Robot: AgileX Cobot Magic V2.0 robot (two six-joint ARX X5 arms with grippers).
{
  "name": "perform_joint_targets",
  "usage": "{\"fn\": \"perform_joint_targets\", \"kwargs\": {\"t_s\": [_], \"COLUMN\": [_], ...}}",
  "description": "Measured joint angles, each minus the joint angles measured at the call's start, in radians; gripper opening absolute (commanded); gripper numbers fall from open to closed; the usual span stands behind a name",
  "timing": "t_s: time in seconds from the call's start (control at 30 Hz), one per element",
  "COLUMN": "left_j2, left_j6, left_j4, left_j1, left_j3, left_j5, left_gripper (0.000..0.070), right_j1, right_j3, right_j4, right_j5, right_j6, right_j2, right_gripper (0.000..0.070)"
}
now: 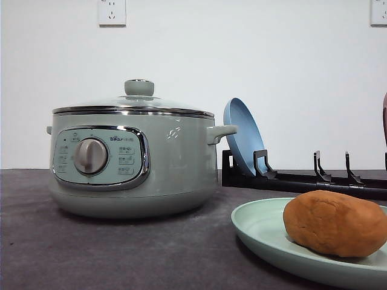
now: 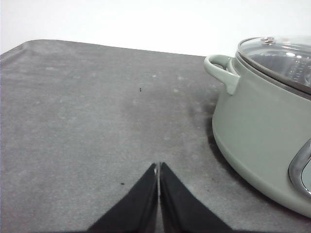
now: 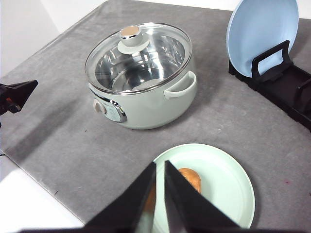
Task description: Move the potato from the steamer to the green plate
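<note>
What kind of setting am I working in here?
Probably a mock kitchen on a test bench: a steamer, a dish rack holding a blue plate, a gray mat, and a bare white wall with outlets.

bright even light, soft shadows, glare on steamer (image 3: 141,73) lid, sharp focus

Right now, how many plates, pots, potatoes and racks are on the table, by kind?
Plates: 3, green plate, blue plate and reddish-brown plate
Pots: 1, steamer, lid on
Potatoes: 1, potato, on the green plate
Racks: 1, black rack
Total: 6
</note>
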Motion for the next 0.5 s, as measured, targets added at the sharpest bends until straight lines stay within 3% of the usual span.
{"fn": "perform_joint_targets", "kwargs": {"t_s": [0.2,0.5], "left_j2": [0.0,0.0], "left_j6": [0.0,0.0], "left_j4": [0.0,0.0], "left_j1": [0.0,0.0], "left_j3": [0.0,0.0], "left_j5": [0.0,0.0], "left_gripper": [0.0,0.0], "right_j1": [-0.019,-0.283], "right_j3": [-0.01,-0.289], "right_j4": [0.019,0.306], "right_j5": [-0.001,0.028], "right_j6": [0.0,0.0], "right_j2": [-0.001,-0.117], "right_gripper": [0.0019,0.0019]}}
